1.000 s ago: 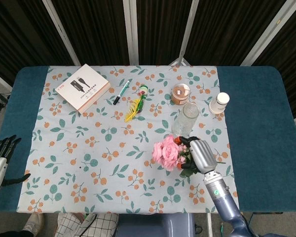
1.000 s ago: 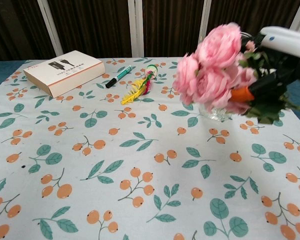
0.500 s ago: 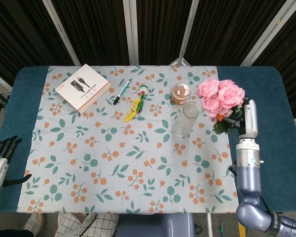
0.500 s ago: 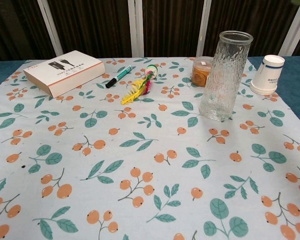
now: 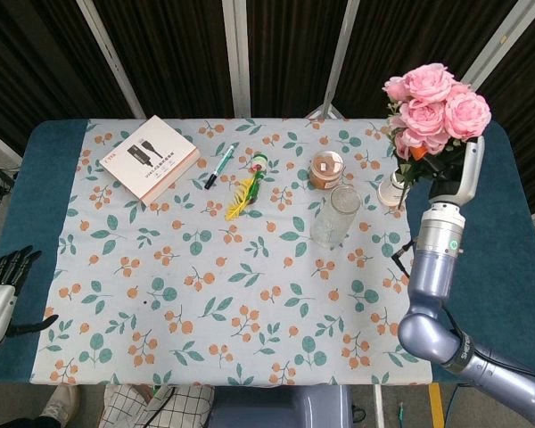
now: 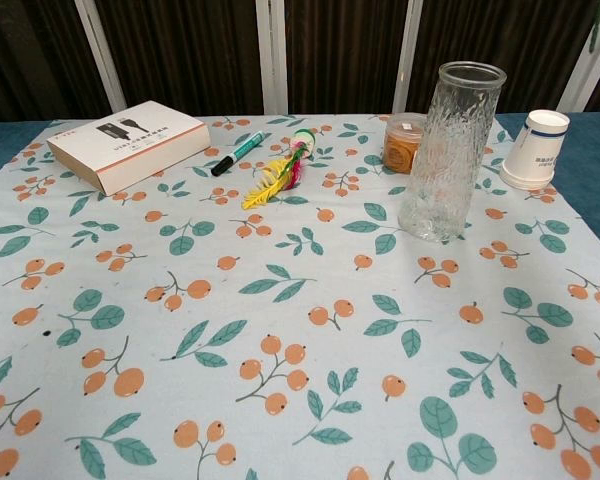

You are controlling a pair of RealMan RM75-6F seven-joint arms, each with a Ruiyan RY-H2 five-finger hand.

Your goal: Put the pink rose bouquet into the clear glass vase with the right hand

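Observation:
My right hand (image 5: 453, 169) grips the pink rose bouquet (image 5: 432, 107) by its stems and holds it high above the table's right side, blooms up. The clear glass vase (image 5: 336, 215) stands upright and empty on the patterned cloth, to the left of and below the bouquet in the head view. From the chest, the vase (image 6: 448, 150) shows at the right, and neither the bouquet nor the right hand appears there. My left hand (image 5: 0, 290) hangs at the table's near left edge with its fingers apart and nothing in them.
An upturned white paper cup (image 5: 396, 185) and a small orange jar (image 5: 326, 168) stand near the vase. A boxed cable adapter, a green pen (image 5: 220, 166) and a coloured feather toy (image 5: 246, 190) lie at the back left of the cloth.
My right hand has lifted the bouquet from low over the cloth near the vase, up and to the right, and it has left the chest view.

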